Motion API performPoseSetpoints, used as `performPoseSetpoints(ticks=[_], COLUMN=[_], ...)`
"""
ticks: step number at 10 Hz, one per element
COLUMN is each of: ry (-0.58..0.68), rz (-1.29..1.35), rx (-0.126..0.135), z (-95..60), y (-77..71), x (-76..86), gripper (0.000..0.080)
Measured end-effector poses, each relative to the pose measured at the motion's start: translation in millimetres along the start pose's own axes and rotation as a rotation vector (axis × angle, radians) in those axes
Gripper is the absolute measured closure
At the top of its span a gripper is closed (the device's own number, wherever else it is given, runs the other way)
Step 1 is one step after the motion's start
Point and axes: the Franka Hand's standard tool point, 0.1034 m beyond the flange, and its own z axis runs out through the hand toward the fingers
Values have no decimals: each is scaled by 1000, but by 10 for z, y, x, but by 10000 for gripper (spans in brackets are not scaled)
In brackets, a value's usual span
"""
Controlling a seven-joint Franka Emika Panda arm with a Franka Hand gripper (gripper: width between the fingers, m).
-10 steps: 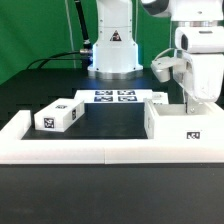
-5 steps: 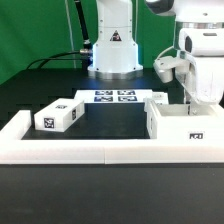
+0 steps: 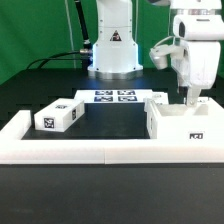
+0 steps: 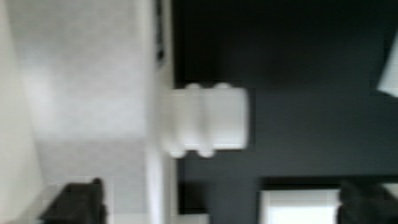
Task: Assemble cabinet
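The cabinet's big white open box part (image 3: pixel 185 128) stands at the exterior view's right, against the low border wall, with one tag on its front. A smaller tagged white cabinet part (image 3: pixel 57 117) lies at the exterior view's left. My gripper (image 3: pixel 190 102) hangs just above the big part's far wall, jaws apart and holding nothing. The wrist view shows a broad white panel (image 4: pixel 80 90) of that part with a ribbed white knob (image 4: pixel 210 120) sticking out over the black table. My gripper (image 4: pixel 222 208) is open there, one dark fingertip (image 4: pixel 80 205) over the panel.
The marker board (image 3: pixel 115 96) lies flat behind the parts, in front of the arm's base (image 3: pixel 113 45). A low white border wall (image 3: pixel 90 150) runs along the front and the left side. Cables trail at the back left, before a green backdrop.
The jaws have gone from shut to open above the big cabinet part. The hand has risen a little. Both cabinet parts lie where they were.
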Motion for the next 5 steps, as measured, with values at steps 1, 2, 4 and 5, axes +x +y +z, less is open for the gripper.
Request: performPoseSetpoints(ticks=[1, 2, 4, 5], ry=[2, 2, 0, 4], rz=[5, 9, 19, 15], rx=[-12, -19, -12, -10], z=[-69, -130, -184, -183], y=[-91, -200, -384, -425], x=[-12, -11, 54, 129], gripper=[35, 10, 2, 2])
